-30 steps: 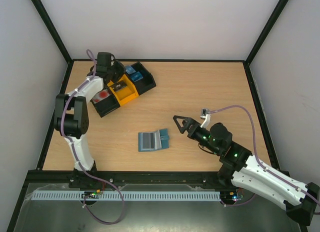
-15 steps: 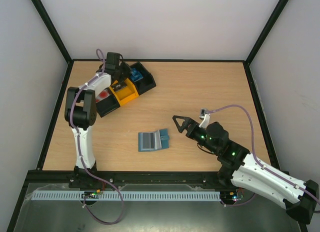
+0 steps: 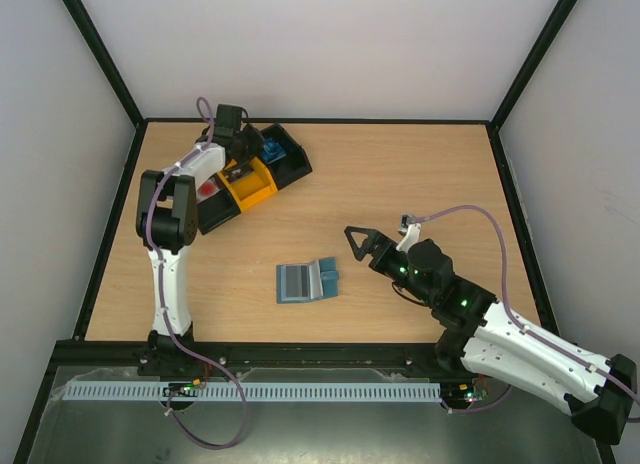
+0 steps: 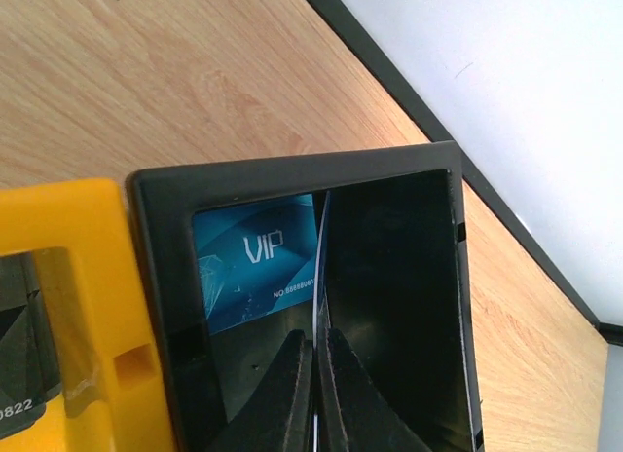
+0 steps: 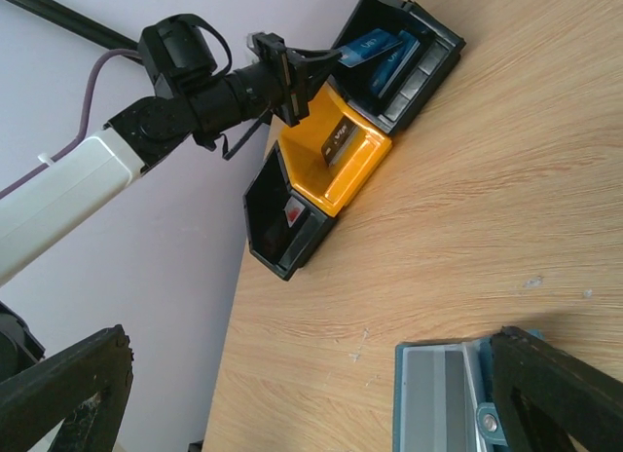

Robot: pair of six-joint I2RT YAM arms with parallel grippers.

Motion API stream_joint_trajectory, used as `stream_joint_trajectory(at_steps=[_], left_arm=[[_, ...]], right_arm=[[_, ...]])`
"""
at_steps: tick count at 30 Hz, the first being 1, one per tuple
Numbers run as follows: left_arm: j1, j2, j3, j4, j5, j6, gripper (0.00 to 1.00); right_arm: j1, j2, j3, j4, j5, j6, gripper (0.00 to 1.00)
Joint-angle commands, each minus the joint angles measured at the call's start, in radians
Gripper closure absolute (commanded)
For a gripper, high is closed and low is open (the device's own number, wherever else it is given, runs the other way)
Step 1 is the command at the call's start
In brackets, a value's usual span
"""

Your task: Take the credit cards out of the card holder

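Surface (image 3: 420,174): wood-grain finish, smooth, matt. Tray (image 4: 292,175): moulded plastic, black walls with a dull sheen, yellow section slightly glossier. Blue card (image 4: 255,262): thin glossy plastic, white print. Card holder (image 3: 296,283): matt grey-blue, soft-looking; exact material not discernible.

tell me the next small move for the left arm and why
Probably open the left gripper and let go. Its jaws look shut on a thin blue card held edge-on, down inside the black end compartment, beside the VIP card lying there. Nothing seems left to do here but release it.
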Motion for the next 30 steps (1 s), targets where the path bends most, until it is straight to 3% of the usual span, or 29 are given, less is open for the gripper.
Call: stream_joint_trajectory(at_steps=[1,7,16,26,30], left_arm=[[0.009,0.039,0.085,-0.028,-0.029,0.045,0.97],[0.015,0.100,0.176,-0.086,-0.036,0.086,0.97],[0.030,0.112,0.186,-0.104,-0.059,0.100,0.95],[0.026,0.082,0.188,-0.106,-0.106,0.127,0.79],[0.019,0.043,0.187,-0.116,-0.141,0.149,0.62]], right_arm=[[0.000,0.007,0.035,-0.018,0.045,0.018,0.02],[-0.002,0.011,0.011,-0.002,0.058,0.036,0.02],[0.000,0.039,0.015,0.014,0.069,0.037,0.02],[-0.002,0.045,0.008,0.035,0.056,0.046,0.02],[-0.001,0.053,0.010,0.029,0.042,0.043,0.02]])
